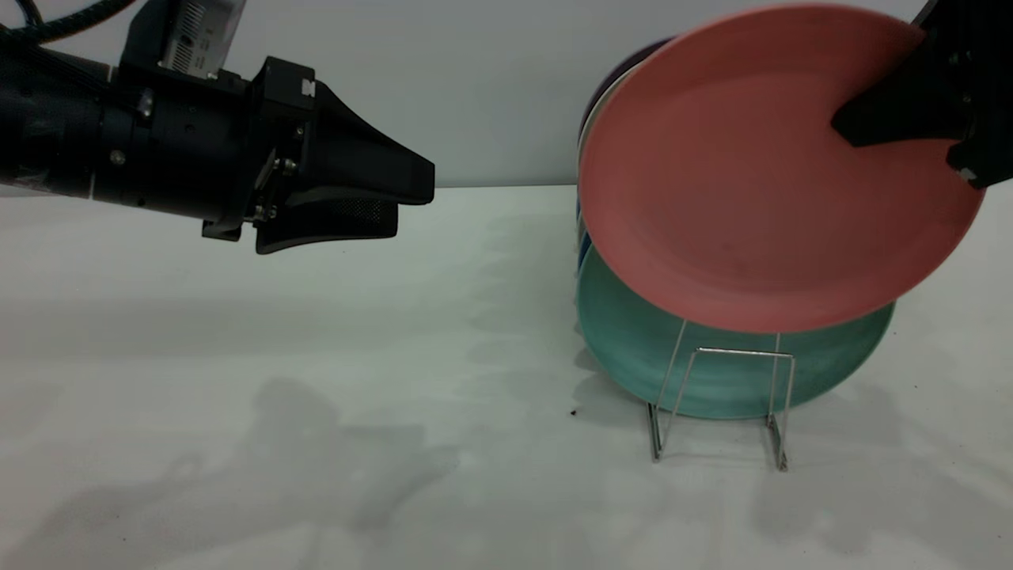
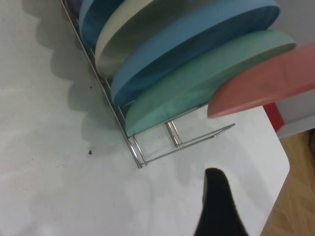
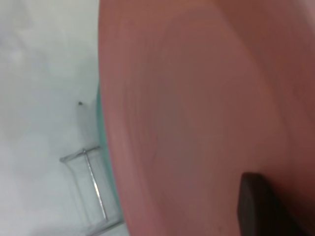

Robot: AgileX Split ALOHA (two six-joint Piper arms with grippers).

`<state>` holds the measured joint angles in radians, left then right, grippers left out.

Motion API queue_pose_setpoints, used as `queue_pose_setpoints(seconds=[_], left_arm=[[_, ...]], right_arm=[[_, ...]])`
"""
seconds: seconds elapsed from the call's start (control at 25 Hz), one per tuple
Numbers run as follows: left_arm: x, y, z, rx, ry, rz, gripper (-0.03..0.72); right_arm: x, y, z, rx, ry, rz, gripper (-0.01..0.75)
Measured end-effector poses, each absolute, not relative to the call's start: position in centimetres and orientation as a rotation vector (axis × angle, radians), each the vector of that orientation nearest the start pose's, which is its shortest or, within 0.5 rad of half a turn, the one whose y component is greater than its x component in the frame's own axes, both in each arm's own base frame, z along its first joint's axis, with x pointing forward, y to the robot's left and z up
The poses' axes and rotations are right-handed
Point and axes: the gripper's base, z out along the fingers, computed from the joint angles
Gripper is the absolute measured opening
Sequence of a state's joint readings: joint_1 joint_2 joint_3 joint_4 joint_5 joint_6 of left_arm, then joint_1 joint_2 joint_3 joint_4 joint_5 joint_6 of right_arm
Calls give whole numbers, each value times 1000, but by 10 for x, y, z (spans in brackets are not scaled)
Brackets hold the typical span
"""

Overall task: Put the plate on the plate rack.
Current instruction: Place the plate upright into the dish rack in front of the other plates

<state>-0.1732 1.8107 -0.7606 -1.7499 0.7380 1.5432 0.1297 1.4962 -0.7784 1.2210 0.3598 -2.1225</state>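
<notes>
- The plate [image 1: 752,198], salmon-pink and matte, is held in the air above the front of the plate rack [image 1: 722,400], tilted, its face turned toward the exterior camera.
- The right gripper [image 1: 878,119] is clamped on the plate's upper right edge; one dark finger [image 3: 256,206] is pressed against the pink face, as seen in the right wrist view.
- The plate's lower rim is seen in front of the teal-green plate [image 1: 712,372], just above the front wire loop; whether rim and wire touch cannot be told.
- The teal-green plate is stood in the rack directly behind the pink one.
- In the left wrist view, the row is shown from the side: the plate [image 2: 266,81] nearest, then the teal-green plate [image 2: 197,83], a blue plate [image 2: 197,44], a cream plate [image 2: 123,34] and another blue plate [image 2: 96,17], all leaning the same way in the plate rack [image 2: 152,147].
- The frontmost loop of the rack is seen bare, with the pink rim hung above it.
- The left gripper [image 1: 396,198] is held well apart to the left, above the white table [image 1: 316,356], pointed toward the rack; its fingers are drawn close together and nothing is carried.
- A small dark speck [image 1: 572,412] is noted on the table just left of the rack.
</notes>
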Motion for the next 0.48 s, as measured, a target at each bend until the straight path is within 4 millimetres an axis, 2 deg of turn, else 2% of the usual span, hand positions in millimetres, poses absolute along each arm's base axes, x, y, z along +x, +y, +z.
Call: queue_pose_setpoints(seconds=[0.48], left_arm=[[298, -113, 146, 248, 2350, -1069, 514]], right_arm=[[291, 70, 207, -1309, 1908, 29, 121]])
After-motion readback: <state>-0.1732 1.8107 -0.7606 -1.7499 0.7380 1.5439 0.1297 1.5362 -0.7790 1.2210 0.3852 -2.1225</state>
